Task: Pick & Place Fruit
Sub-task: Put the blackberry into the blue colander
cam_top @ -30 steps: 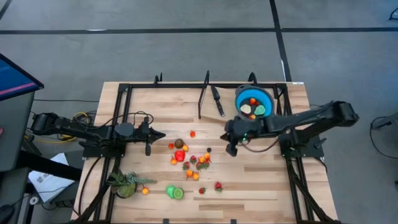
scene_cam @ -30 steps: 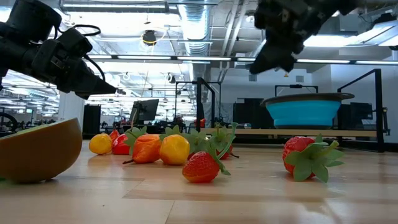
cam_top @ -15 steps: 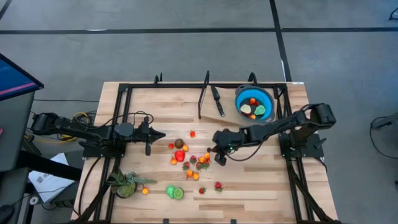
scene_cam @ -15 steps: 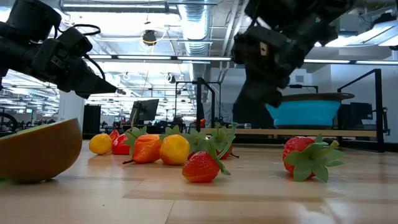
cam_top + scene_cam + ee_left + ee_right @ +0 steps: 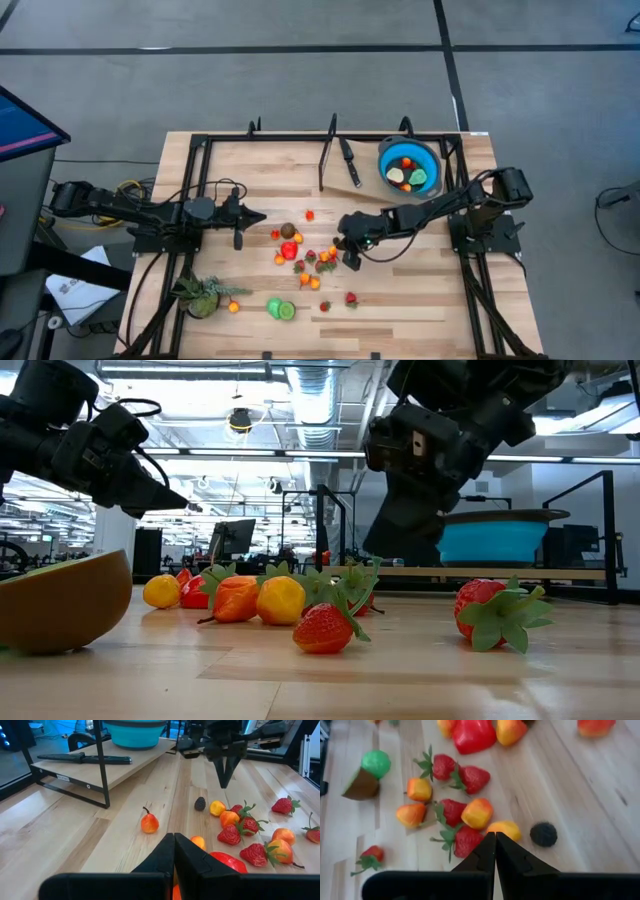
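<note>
Several small toy fruits (image 5: 305, 255) lie loose on the wooden table: strawberries, orange and yellow pieces, a red one (image 5: 472, 735) and a black berry (image 5: 543, 834). My right gripper (image 5: 350, 263) hangs shut just above the right side of this cluster, tips over a yellow-orange fruit (image 5: 504, 828) and a strawberry (image 5: 466, 841), pointing slantwise down. My left gripper (image 5: 262, 216) waits shut, left of the cluster and above the table. The blue bowl (image 5: 382, 162) at the far right holds a few fruits.
A black-handled knife (image 5: 349, 162) lies left of the bowl. A spiky green plant (image 5: 205, 295) stands near the left front corner, with a cut green fruit (image 5: 281, 309) to its right. Two strawberries (image 5: 351, 298) lie apart near the front. Black frame rails (image 5: 325, 160) cross the far side.
My right gripper has come down from beside the bowl and gone toward the table's left and near edge, tipping further downward, until it hangs over the right side of the fruit cluster. It has stayed shut. The fruits have not moved.
</note>
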Controlling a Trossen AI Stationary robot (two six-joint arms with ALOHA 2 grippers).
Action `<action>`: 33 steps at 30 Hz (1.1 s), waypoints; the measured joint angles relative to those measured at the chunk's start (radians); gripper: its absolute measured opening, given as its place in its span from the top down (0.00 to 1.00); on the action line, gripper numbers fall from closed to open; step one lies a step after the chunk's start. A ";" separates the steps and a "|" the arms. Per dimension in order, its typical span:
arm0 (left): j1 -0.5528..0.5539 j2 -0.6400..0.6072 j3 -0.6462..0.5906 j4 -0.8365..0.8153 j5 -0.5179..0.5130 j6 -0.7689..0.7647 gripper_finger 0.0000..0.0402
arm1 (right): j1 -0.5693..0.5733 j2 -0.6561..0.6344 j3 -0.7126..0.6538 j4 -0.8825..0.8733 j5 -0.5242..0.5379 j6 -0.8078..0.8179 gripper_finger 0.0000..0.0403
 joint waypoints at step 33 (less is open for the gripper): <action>0.000 0.000 0.000 0.009 0.000 0.011 1.00 | -0.066 0.000 0.010 0.011 0.090 -0.162 0.59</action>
